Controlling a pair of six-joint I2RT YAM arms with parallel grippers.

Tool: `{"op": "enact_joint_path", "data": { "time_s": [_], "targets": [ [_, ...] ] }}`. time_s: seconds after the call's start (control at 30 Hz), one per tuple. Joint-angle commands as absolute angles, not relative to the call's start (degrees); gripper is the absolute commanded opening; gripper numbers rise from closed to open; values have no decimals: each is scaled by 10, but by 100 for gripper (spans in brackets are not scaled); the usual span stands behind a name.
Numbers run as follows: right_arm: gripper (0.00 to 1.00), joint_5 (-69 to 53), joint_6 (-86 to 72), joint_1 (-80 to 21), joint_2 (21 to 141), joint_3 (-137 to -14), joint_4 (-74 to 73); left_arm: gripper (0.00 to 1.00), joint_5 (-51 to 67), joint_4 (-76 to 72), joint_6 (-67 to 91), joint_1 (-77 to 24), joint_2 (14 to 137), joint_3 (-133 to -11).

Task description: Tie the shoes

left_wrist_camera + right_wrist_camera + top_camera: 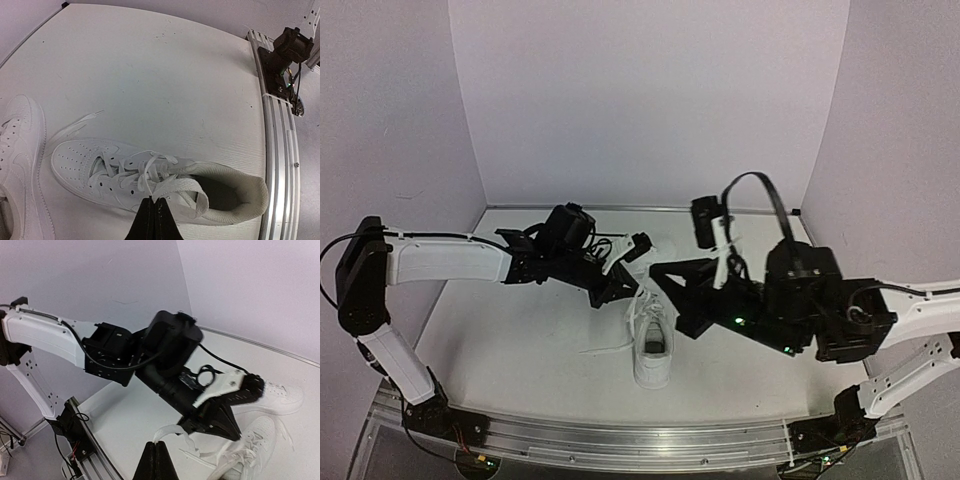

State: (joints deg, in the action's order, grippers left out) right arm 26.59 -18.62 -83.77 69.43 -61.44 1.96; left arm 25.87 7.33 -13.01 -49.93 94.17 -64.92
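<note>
One white sneaker [653, 357] sits around the middle of the tabletop [520, 340], somewhat toward the near edge, with its heel opening facing that edge. The second sneaker [278, 396] lies just beyond it toward the far edge, partly hidden under the arms in the overhead view. The left pincer [154, 202] is pressed together, pinching a flat lace loop [180, 186] over the nearer shoe's tongue. The right pincer [159, 446] is likewise pressed together, pinching a lace strand [172, 430] that curls back down to the same shoe. A loose lace end [75, 127] trails flat across the tabletop on the shoe's left side.
</note>
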Motion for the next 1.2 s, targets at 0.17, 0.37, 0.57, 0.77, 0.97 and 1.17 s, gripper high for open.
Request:
{"op": "enact_joint_path", "data": {
  "time_s": [0.17, 0.37, 0.57, 0.77, 0.97, 1.17],
  "targets": [
    [0, 359, -341, -837, 475, -449, -19, 0, 218, 33, -104, -498, 877, -620],
    [0, 390, -411, -837, 437, -414, -82, 0, 219, 34, -111, -498, 863, -601],
    [0, 472, -563, -837, 549, -486, -312, 0, 207, 31, -108, -498, 853, -590],
    [0, 507, -797, -837, 762, -604, -652, 0, 195, 30, -110, -498, 854, -590],
    [0, 480, -926, -843, 858, -645, -825, 0, 173, 32, -110, -498, 857, -589],
    [0, 405, -929, -843, 767, -535, -766, 0, 162, 31, -108, -497, 859, -589]
  ]
}}
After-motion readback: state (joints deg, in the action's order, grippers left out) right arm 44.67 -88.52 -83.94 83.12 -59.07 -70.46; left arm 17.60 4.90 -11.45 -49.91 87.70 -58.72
